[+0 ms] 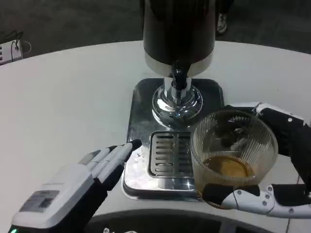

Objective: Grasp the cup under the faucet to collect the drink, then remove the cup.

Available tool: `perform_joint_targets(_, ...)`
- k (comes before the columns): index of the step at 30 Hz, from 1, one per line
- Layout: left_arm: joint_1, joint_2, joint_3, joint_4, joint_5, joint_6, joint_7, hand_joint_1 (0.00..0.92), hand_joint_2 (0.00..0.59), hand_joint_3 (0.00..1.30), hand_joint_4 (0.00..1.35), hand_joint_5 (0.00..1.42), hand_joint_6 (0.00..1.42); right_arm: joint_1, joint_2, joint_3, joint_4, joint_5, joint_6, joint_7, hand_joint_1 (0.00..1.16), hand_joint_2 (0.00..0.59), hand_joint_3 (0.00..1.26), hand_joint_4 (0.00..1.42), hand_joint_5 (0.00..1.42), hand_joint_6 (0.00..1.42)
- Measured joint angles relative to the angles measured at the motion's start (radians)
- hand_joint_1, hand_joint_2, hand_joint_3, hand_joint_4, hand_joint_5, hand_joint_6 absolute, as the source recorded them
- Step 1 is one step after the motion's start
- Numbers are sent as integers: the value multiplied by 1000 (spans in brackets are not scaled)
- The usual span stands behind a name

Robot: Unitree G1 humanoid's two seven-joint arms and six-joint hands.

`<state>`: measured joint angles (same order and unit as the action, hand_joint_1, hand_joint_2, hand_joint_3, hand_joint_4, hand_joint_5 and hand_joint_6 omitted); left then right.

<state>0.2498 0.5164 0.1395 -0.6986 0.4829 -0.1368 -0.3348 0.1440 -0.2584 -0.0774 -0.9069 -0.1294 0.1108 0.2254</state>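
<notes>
White worktop (63,97), seen left to right. Near its front edge, left robot hand (92,177): flat, fingers straight and together, holding nothing, tips just beside the steel drip tray's (141,121) left rim. At tray's back, dark dispenser (177,29) with faucet (178,80) above. Off to the right, ribbed glass cup (233,150), clamped in right robot hand (272,160), upright, over tray's right front corner, well clear of faucet. Brown drink pooled low inside, far from full. Removal step apparently under way; next likely calls for carrying level and setting down gently on bare worktop.
</notes>
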Motion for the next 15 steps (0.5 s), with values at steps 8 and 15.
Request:
perform_joint_targets(8, 32, 0, 0, -23, 2, -38, 0, 0, 61, 0, 0, 0, 0, 60, -18, -37, -35, 23, -40, 17, 978, 115, 1061, 1238, 1371, 1424)
perform_joint_targets(15, 29, 6, 3, -27, 5, -50, 0, 0, 61, 0, 0, 0, 0, 107, -21, -36, -44, 23, -72, 22, 979, 110, 1061, 1238, 1371, 1424)
